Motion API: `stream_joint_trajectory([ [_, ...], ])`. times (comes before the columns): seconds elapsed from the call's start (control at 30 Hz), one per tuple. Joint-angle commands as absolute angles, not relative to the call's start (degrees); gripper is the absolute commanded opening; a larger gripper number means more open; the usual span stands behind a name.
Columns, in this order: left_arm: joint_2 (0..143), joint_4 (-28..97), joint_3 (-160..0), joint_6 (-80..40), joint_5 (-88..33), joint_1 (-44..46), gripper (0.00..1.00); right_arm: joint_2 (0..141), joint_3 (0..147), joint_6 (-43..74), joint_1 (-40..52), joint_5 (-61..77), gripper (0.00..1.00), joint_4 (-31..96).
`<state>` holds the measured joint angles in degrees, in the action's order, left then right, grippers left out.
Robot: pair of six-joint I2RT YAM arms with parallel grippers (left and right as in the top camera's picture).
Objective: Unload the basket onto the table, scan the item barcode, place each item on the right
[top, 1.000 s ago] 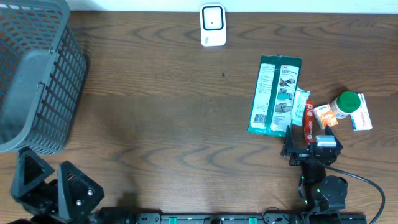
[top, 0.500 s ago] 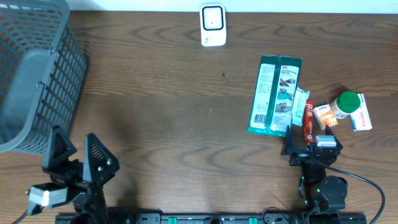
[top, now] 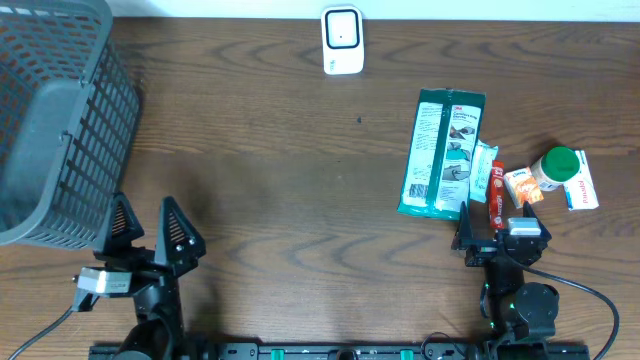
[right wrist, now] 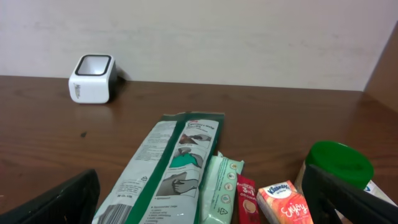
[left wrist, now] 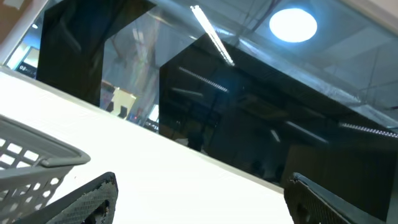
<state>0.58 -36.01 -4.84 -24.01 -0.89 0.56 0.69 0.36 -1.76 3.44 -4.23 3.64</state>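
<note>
1. My left tool hangs over the near edge of the bench, toward the left corner. Its jaws are wide and hold nothing, and its camera looks up at the ceiling.
2. My right tool sits by the near edge toward the right corner, jaws wide and empty.
3. Six items lie clustered just beyond it, near the right edge:
   - one red sachet
   - one orange tissue pack
   - one pale green wipes pack
   - one long green pack
   - one green-capped bottle
   - one white box beside the bottle
4. One grey basket fills the far left corner.
5. One white scanner stands mid far edge, well apart from the items.
</note>
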Motion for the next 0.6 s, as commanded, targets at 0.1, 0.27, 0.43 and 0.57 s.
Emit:
stream_joint_trajectory([
  [0.1, 0.12, -36.49, -2.87, -23.7, -0.43, 0.73, 0.87, 0.32, 0.3, -2.24, 2.94, -3.77, 0.99, 3.9],
  [0.27, 0.12, -36.49, -1.54, -23.73, -0.86, 0.73, 0.87, 0.32, 0.3, -2.24, 2.94, -3.77, 0.99, 3.9],
  [0.43, 0.1, -33.63, -0.23, -23.9, -1.04, 0.73, 0.87, 0.32, 0.3, -2.24, 2.94, -3.77, 0.99, 3.9],
  [0.57, 0.1, -23.79, -0.23, -23.64, -0.95, 0.73, 0.87, 0.32, 0.3, -2.24, 2.94, -3.77, 0.99, 3.9],
])
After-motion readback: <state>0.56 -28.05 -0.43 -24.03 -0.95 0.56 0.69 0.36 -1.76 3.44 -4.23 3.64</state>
